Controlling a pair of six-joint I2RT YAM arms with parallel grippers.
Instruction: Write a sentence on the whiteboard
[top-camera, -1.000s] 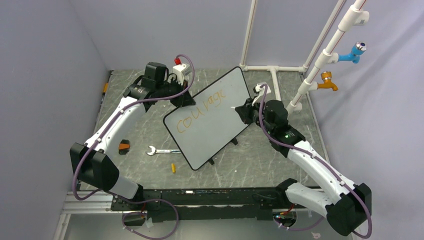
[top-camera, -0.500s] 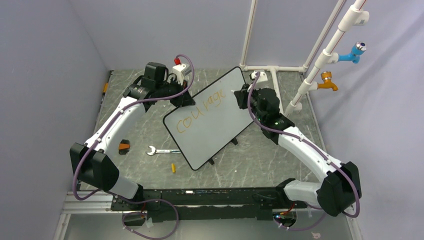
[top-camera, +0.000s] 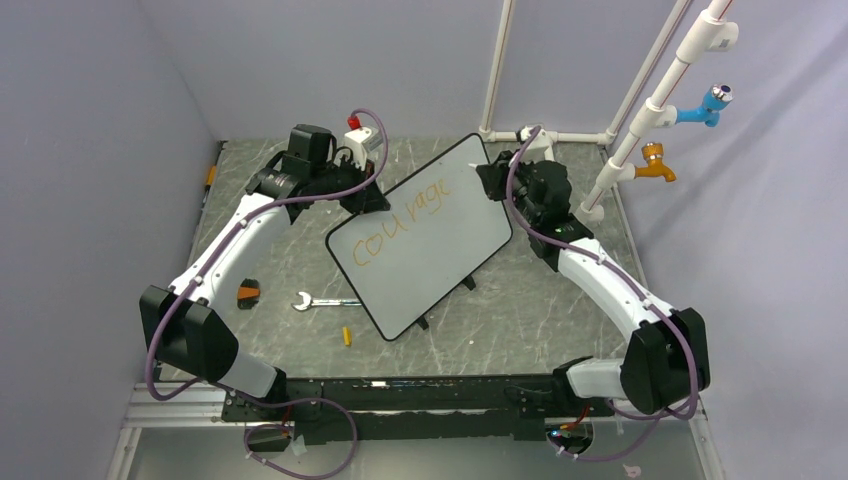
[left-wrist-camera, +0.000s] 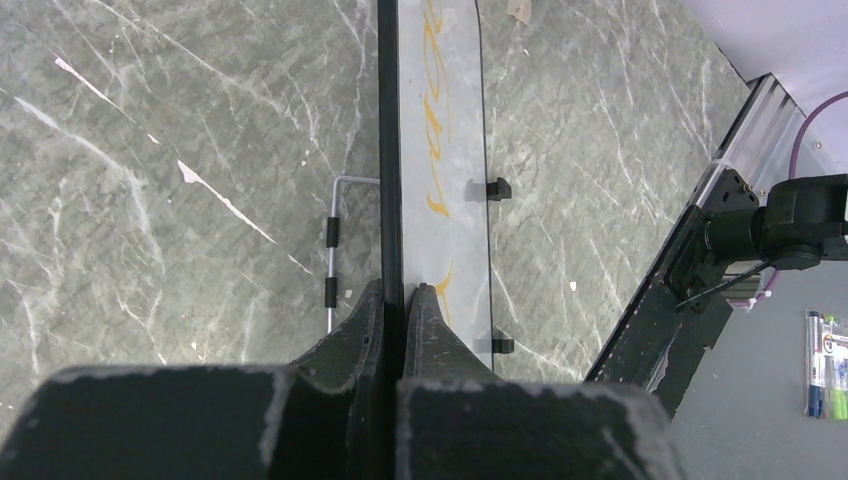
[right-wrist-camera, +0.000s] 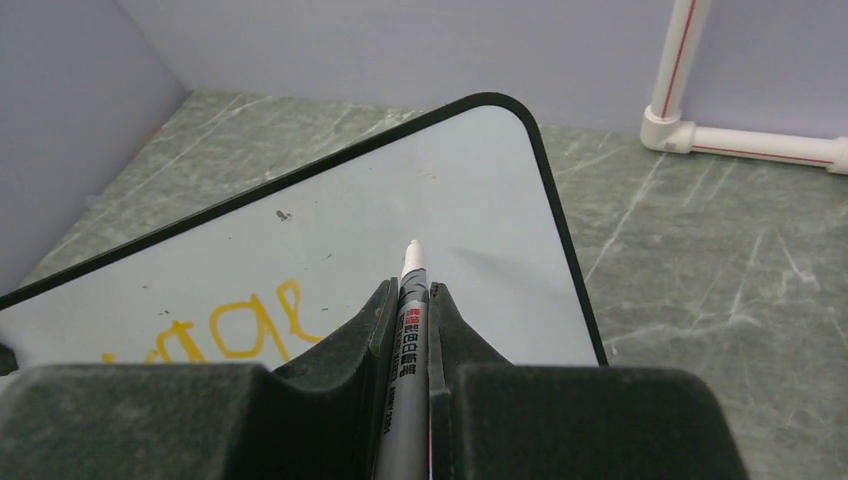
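The whiteboard (top-camera: 430, 260) stands tilted on its stand in mid-table. Orange letters reading "courage" (top-camera: 405, 215) run in one row across it; no second row shows. My left gripper (top-camera: 365, 200) is shut on the board's black rim at its far left edge; in the left wrist view the fingertips (left-wrist-camera: 395, 292) pinch the rim (left-wrist-camera: 388, 150), with the letters (left-wrist-camera: 435, 120) seen edge-on. My right gripper (top-camera: 492, 180) is shut on a grey marker (right-wrist-camera: 408, 340) near the board's far right corner (right-wrist-camera: 480, 170). The white tip (right-wrist-camera: 412, 250) sits just over bare board, right of "age" (right-wrist-camera: 235, 330).
A wrench (top-camera: 318, 301), a small orange-black piece (top-camera: 247, 293) and a small yellow piece (top-camera: 347, 336) lie left of the board's near corner. A red-topped white box (top-camera: 357, 135) stands behind the left gripper. White pipes with blue (top-camera: 708, 103) and orange (top-camera: 655, 165) taps rise at the right.
My right arm has swung the marker from the board's right middle up and back toward its far right corner. The board and the left arm have not moved.
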